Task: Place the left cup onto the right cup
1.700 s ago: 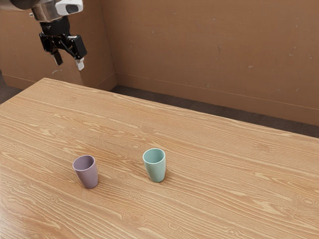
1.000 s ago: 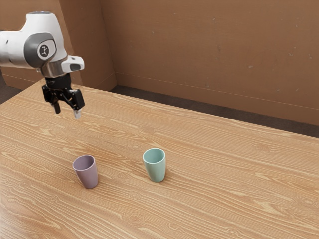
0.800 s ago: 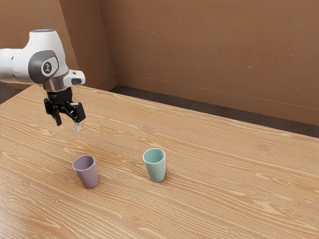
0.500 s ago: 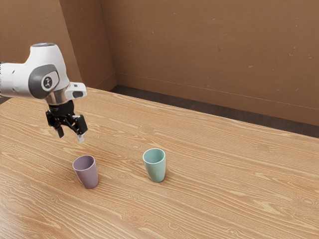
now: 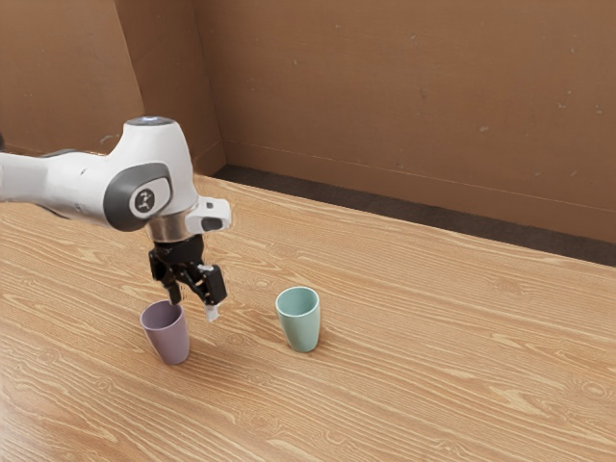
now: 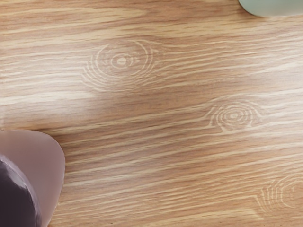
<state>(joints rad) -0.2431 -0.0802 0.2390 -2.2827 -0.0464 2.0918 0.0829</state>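
Note:
A mauve cup stands upright on the wooden table, toward the exterior view's left. A teal cup stands upright to its right, a hand's width away. My gripper hangs just above the mauve cup's right rim, fingers pointing down and open, with nothing between them. In the wrist view the mauve cup sits close under the hand and a sliver of the teal cup lies farther off across bare wood.
The wooden table spreads wide around both cups. Brown walls stand behind it, with a dark floor strip along their base.
My arm has swept down and toward the exterior view's right, from high above the table's far left corner to just over the mauve cup. Both cups stayed put.

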